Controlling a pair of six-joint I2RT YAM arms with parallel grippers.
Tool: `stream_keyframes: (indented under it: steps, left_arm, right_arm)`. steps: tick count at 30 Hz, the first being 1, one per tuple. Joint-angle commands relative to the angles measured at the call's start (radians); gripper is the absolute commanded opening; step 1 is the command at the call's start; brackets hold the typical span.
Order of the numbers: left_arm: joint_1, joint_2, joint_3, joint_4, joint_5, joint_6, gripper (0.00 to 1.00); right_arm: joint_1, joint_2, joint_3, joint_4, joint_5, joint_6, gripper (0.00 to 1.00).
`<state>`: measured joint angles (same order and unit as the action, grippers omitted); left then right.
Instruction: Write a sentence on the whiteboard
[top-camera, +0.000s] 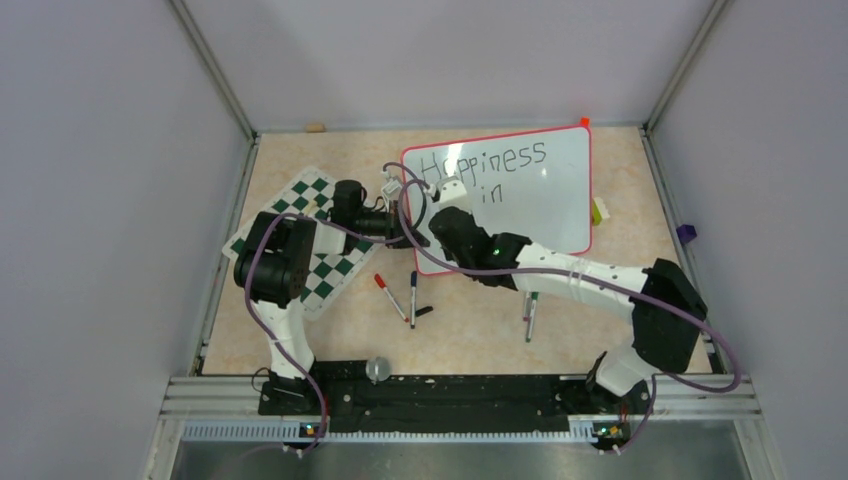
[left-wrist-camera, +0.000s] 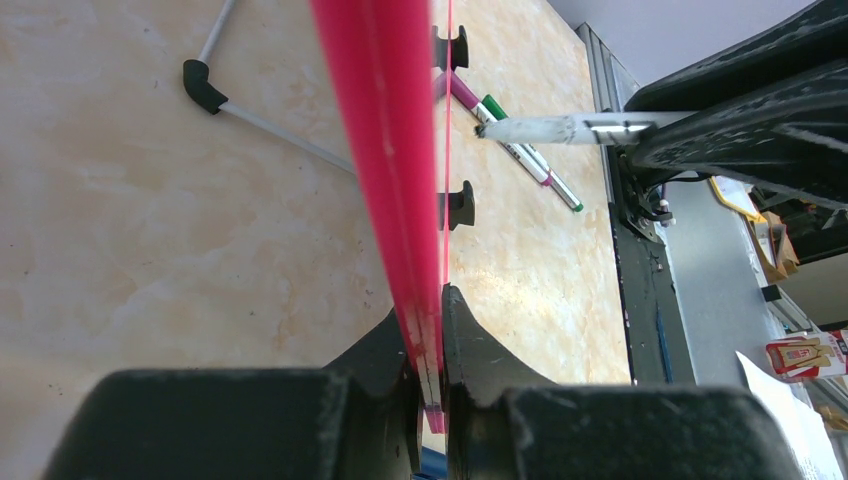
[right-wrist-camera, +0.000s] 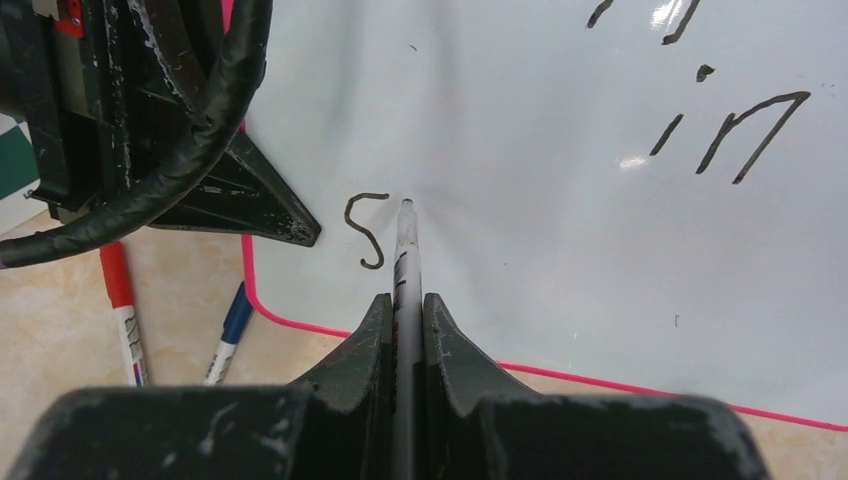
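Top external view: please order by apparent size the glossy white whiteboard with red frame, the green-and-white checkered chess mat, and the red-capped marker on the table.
1. The glossy white whiteboard with red frame: largest.
2. The green-and-white checkered chess mat: the left arm covers part, so this rank is less sure.
3. The red-capped marker: clearly smallest.

Table (top-camera: 480, 340) bears whiteboard (top-camera: 545, 205) (red-framed), markers (top-camera: 413, 296), chess mat (top-camera: 335, 272).

Loose markers (top-camera: 413, 295) littered the table (top-camera: 470, 335) at six o'clock of the whiteboard (top-camera: 545, 205); the left gripper (top-camera: 410, 234) clamped its nine o'clock edge, while twelve o'clock offered open passage.
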<state>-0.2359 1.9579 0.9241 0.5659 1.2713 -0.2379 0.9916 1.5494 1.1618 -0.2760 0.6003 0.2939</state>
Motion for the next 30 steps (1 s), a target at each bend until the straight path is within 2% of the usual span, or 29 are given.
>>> stream_keyframes:
  steps: [1,11,22,30]
  left_arm:
    - [-0.019,0.022,-0.032,-0.024,0.023,0.044,0.00]
    - [-0.018,0.020,-0.034,-0.020,0.024,0.040,0.00]
    - [-0.019,0.019,-0.034,-0.018,0.023,0.038,0.00]
    - [-0.019,0.018,-0.036,-0.015,0.023,0.037,0.00]
  right_arm:
    - [-0.010,0.033,0.064,0.014,0.018,-0.012,0.00]
    - [-0.027,0.072,0.072,0.013,0.024,-0.014,0.00]
    - [-0.026,-0.074,-0.037,-0.012,-0.040,0.030,0.00]
    - [-0.027,-0.058,-0.036,-0.012,-0.061,0.032,0.00]
